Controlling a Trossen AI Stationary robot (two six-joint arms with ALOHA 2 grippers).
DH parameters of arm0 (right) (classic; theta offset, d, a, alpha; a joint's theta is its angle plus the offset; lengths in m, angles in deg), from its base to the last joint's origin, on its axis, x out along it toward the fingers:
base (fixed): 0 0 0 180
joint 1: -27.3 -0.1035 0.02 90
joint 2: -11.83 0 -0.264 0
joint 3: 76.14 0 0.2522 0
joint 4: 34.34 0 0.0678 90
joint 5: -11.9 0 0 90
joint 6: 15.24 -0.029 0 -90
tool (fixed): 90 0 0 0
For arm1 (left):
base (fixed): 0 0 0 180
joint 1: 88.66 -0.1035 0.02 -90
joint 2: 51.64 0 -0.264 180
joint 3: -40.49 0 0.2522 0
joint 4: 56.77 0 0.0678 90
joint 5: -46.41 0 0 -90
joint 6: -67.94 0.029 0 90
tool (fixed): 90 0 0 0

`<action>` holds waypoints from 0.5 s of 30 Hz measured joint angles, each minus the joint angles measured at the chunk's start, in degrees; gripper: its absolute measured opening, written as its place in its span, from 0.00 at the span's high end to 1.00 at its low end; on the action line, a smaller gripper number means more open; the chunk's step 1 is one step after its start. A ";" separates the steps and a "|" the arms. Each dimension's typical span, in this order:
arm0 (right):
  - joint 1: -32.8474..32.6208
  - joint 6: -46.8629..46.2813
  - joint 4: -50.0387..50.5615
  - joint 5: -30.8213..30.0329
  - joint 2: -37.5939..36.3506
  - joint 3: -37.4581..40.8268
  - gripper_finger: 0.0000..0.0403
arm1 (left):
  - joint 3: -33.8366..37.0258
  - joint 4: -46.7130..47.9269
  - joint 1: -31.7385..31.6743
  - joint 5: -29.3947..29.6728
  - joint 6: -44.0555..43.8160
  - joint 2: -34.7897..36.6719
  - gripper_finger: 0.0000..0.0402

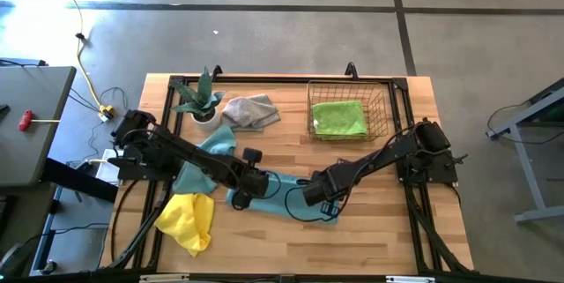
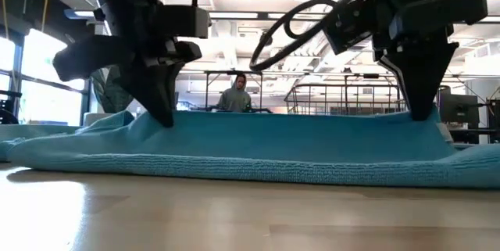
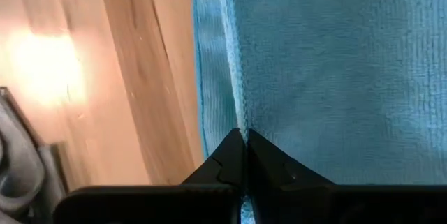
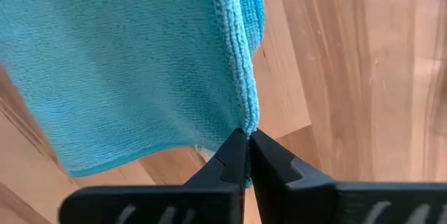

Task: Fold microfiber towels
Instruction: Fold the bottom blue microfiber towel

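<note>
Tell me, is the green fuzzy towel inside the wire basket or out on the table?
Inside: the lime green microfiber towel lies within the wire basket.

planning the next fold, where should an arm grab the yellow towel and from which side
Grip the yellow towel at its outer corner near the front table edge, coming straight down. It lies crumpled, partly under the blue towel, so that free corner is clearest. The left arm is nearest.

Overhead, table-level and close wrist views, all sharing blue towel (image 1: 282, 190).
</note>
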 joint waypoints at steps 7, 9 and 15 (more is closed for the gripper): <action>0.01 2.49 0.29 -1.63 0.00 0.00 0.78 | -0.09 0.37 -0.05 7.39 -1.39 -0.90 0.86; 0.00 2.72 0.68 -1.88 0.00 0.00 0.72 | -0.02 1.18 -0.34 7.70 -1.45 -1.02 0.79; 0.00 -0.35 4.87 -0.83 -0.11 0.00 0.63 | -1.42 5.78 -0.09 8.21 -2.62 -1.02 0.65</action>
